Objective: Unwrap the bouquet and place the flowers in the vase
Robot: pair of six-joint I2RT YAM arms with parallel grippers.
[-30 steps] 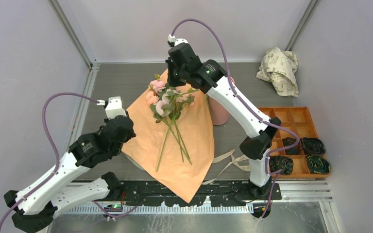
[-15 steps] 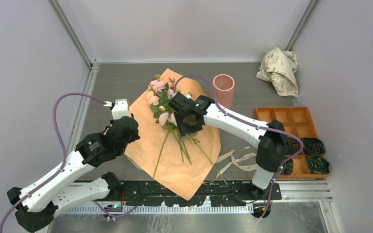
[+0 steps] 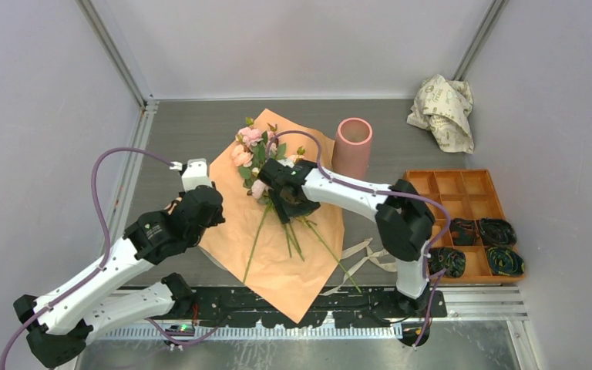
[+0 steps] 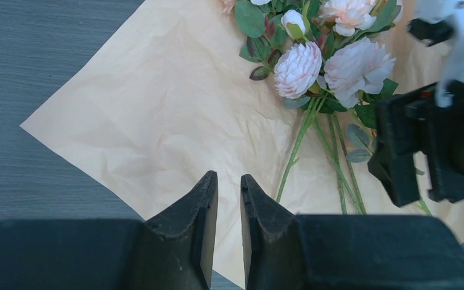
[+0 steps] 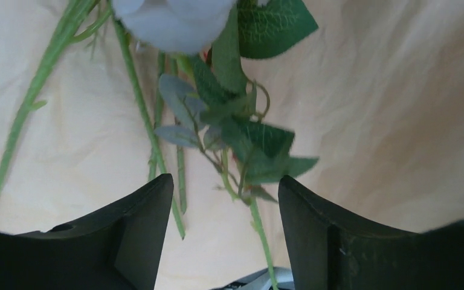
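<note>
- Against the frame a second back: right gripper [image 3: 287, 205] brought down from high over the far corner of the flat peach-orange wrapping paper sheet [image 3: 297, 270] to low over the stems, jaws taken from pressed together to spread. One stalk swept slantwise toward the near right corner of the grey table [image 3: 185, 131]. Left gripper [image 3: 204, 210] edged slightly toward the sheet.
- Flowers [image 3: 258, 158], pink and peach rose-like blooms on long thin green stems: lying loose on the sheet mid-table, blooms toward the far edge, stem ends toward the near edge.
- Tall matte pink cylinder vase [image 3: 352, 142]: upright, no stalk in it, just beside the sheet's far right edge.
- Right gripper, wrist view: spread wide, clamping nothing. Stems and a leafy sprig in line with the gap; contact impossible to tell.
- Left gripper, wrist view: parted by a slit only, nothing in it. Poised over the sheet's left edge, well apart from the stems.
- Deciding relation: stems directly under the right gripper, long axis far-to-near, crosswise to the line between its two fingers [image 5: 139, 223]. Closing should therefore catch them across, not along. Right arm clearly the nearer; vase near, off to its far right.
- Judged: unwrapping done, beige ribbon [image 3: 370, 254] loose off the sheet's near right edge. Pickup of stalks in hand.
</note>
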